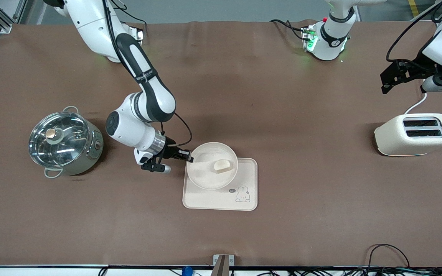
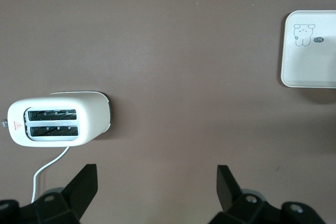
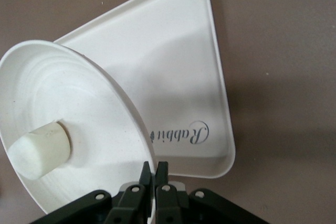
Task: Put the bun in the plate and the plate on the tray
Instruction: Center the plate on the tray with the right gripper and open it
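Observation:
The round cream plate (image 1: 205,176) is held over the cream tray (image 1: 221,201), above the tray's end farther from the front camera. The pale bun (image 1: 222,165) lies in the plate. My right gripper (image 1: 187,157) is shut on the plate's rim at the side toward the right arm's end of the table. In the right wrist view the plate (image 3: 100,129) is pinched at its rim by the gripper (image 3: 155,169), the bun (image 3: 39,149) rests inside, and the tray (image 3: 173,77) with its "Rabbit" lettering lies below. My left gripper (image 2: 156,182) is open and empty, up over the toaster.
A steel pot with a glass lid (image 1: 64,143) stands toward the right arm's end of the table. A cream toaster (image 1: 414,134) with a white cord stands toward the left arm's end and also shows in the left wrist view (image 2: 58,119). A corner of the tray (image 2: 310,51) shows there too.

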Controlling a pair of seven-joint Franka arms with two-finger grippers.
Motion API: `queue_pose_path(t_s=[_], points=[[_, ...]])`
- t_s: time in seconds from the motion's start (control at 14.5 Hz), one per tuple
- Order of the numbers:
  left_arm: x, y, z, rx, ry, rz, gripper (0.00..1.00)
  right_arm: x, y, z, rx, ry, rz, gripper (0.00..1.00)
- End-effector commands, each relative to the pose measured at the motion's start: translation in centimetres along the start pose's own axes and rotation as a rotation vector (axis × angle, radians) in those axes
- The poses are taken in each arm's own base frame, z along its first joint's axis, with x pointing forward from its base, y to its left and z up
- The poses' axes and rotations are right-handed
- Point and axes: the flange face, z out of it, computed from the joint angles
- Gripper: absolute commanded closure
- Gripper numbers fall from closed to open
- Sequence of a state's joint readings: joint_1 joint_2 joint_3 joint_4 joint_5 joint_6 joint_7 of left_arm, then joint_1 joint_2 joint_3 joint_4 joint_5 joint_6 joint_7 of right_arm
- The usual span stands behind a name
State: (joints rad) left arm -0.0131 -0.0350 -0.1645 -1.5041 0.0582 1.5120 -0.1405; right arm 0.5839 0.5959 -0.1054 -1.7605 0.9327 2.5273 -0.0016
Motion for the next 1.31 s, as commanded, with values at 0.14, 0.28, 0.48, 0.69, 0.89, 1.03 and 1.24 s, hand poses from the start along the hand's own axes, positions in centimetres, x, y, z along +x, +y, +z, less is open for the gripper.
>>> queue_pose_path(t_s=[0.14,0.28,0.48,0.69,0.89,1.03,1.24], points=[[-0.4,-0.3,0.1,-0.014,-0.001,0.003,0.00,3.4,-0.6,4.6,0.017,-0.016,-0.012,1.00],[-0.2,-0.3,0.2,-0.015,0.008,0.003,0.00,4.2,-0.5,6.1,0.015,-0.012,0.011,1.00],[-0.1,-0.2,0.3,-0.016,0.007,0.004,0.00,3.9,-0.2,7.3,0.003,-0.016,0.000,1.00],[-0.1,-0.2,0.5,-0.015,0.002,0.004,0.00,3.5,-0.5,7.7,-0.013,-0.021,-0.026,1.00],[-0.1,-0.1,0.5,-0.015,0.001,0.006,0.00,3.2,-0.4,7.8,-0.018,-0.031,-0.025,0.94],[-0.1,-0.1,0.5,-0.015,0.001,0.006,0.00,3.1,-0.2,7.9,-0.020,-0.036,-0.020,0.67],[-0.1,-0.1,0.6,-0.015,-0.003,0.006,0.00,3.2,-0.3,7.6,-0.019,-0.034,-0.019,0.27]])
